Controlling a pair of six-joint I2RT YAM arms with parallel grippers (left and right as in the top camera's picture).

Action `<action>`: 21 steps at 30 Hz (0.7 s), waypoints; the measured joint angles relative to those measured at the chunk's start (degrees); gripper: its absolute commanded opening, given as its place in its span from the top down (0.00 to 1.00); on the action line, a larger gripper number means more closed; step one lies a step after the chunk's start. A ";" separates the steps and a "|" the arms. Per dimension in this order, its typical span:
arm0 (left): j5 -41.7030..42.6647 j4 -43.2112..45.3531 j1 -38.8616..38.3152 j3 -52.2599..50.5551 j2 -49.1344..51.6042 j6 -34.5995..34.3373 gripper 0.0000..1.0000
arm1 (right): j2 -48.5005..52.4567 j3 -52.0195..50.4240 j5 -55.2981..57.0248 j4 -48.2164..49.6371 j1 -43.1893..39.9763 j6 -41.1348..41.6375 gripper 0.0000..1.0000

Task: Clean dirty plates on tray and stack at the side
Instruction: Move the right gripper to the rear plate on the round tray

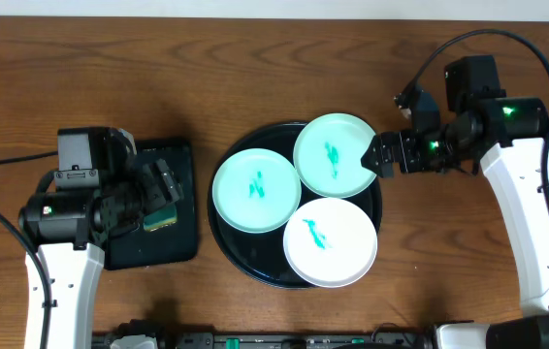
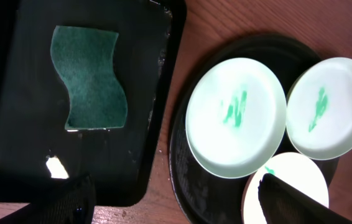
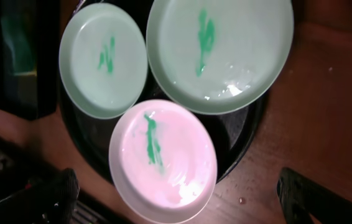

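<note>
Left gripper (image 1: pixel 159 197), jaws spread, should drop squarely onto the sponge (image 2: pixel 89 78) at upper left. Right gripper (image 1: pixel 381 153), also spread, should pinch the rim of the top plate (image 1: pixel 335 155).

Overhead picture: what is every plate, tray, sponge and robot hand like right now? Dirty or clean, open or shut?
Round tray, holds all three plates.
Left mint plate, dirty, teal smear.
Right mint plate, dirty, teal smear.
White plate, dirty, teal smear.
Sponge, flat in the rectangular tray, not held.
Left gripper, open, empty, over the rectangular tray.
Right gripper, open, empty, by the right mint plate's edge.
</note>
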 measured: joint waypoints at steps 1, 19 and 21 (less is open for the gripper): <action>0.00 0.00 0.00 0.00 0.00 0.00 0.16 | 0.00 0.00 0.04 -0.09 0.00 0.00 0.01; -1.40 -0.68 -0.02 -0.02 0.00 -0.02 0.16 | 10.67 -0.22 2.23 12.17 14.51 9.92 0.38; -1.86 -1.36 0.00 -0.02 -0.02 0.00 0.16 | 13.53 -0.22 3.26 14.67 17.16 12.83 0.43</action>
